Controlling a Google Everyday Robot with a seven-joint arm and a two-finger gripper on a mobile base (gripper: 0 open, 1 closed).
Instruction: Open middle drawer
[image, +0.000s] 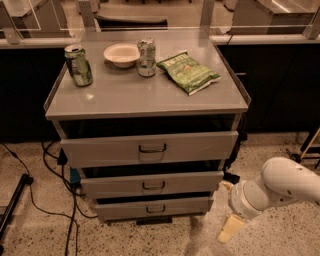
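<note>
Gripper (230, 229), cream-coloured, hangs angled down and leftward; ribbed wrist (247, 199) sits directly above and right of it, white arm (290, 182) extending farther right.

I count three grey metal drawer fronts (150, 148) (152, 184) (155, 208), two metal drink cans (78, 65) (146, 57), one white bowl (121, 54), one green crisp bag (188, 71), one cream hand (230, 229) low at right.

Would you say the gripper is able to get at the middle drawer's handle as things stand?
Probably yes. The gripper hangs low near the floor, off the cabinet's right side in view. Nothing stands before the middle drawer or its handle. It would need to rise and swing across.
</note>
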